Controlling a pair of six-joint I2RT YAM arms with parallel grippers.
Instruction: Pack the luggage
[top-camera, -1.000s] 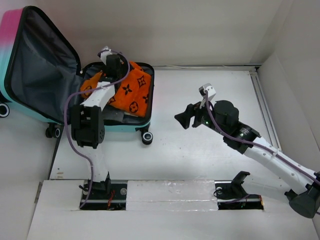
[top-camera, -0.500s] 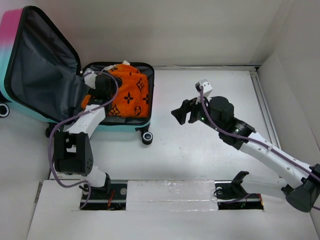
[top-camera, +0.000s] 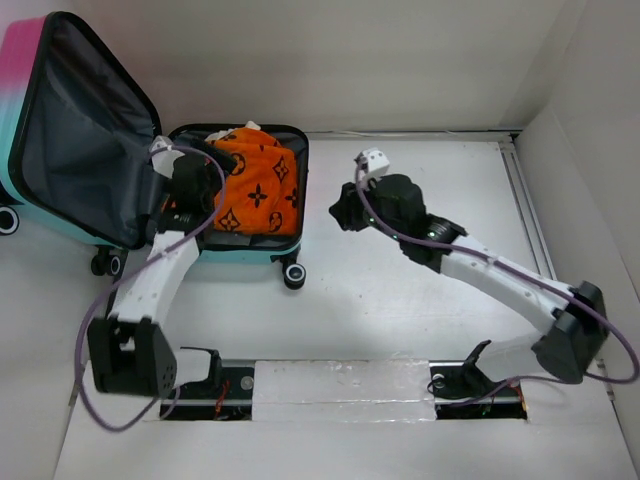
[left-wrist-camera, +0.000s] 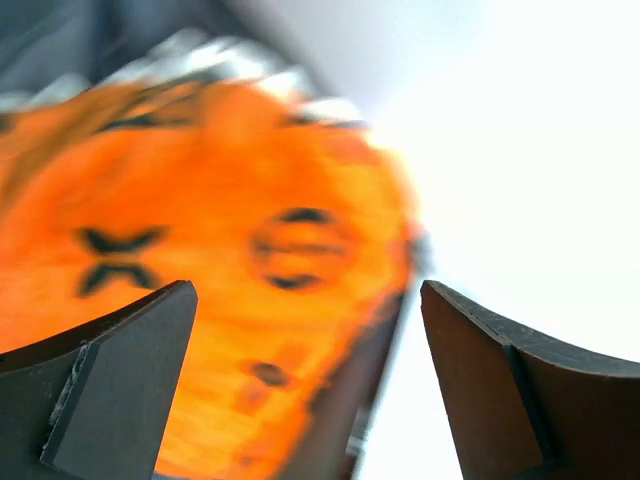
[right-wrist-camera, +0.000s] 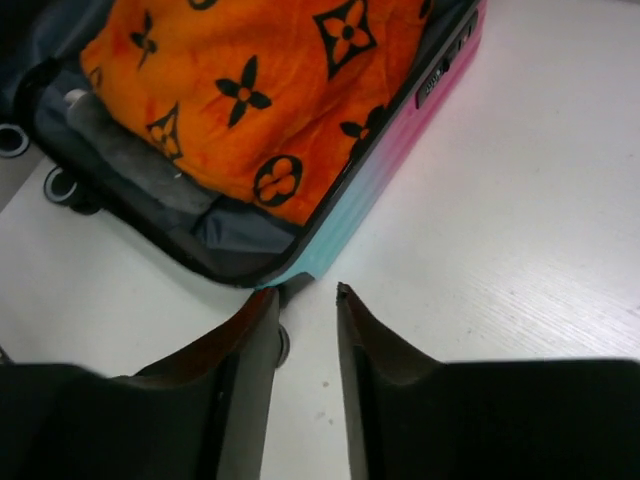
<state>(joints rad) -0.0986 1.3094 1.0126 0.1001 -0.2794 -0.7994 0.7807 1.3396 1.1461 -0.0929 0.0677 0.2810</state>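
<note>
The luggage (top-camera: 250, 256) lies open at the back left, its grey-lined lid (top-camera: 80, 130) standing up. An orange cloth with black motifs (top-camera: 255, 190) fills the base. My left gripper (top-camera: 218, 163) hovers over the left part of the base near the hinge. In the left wrist view it (left-wrist-camera: 310, 330) is open wide, with the blurred orange cloth (left-wrist-camera: 200, 250) beyond its fingers and nothing held. My right gripper (top-camera: 338, 212) is just right of the luggage. Its fingers (right-wrist-camera: 305, 295) stand a narrow gap apart above the table, near the luggage's teal corner (right-wrist-camera: 330, 255), and hold nothing.
A black-and-white wheel (top-camera: 293, 275) sticks out at the luggage's near right corner. A grey item (right-wrist-camera: 110, 140) lies under the cloth. White walls close the table at the back and right (top-camera: 570, 150). Both arm bases sit at the near edge (top-camera: 340, 385).
The left gripper slid left across the cloth toward the hinge and opened wider. The right arm swung left toward the luggage and its jaws narrowed.
</note>
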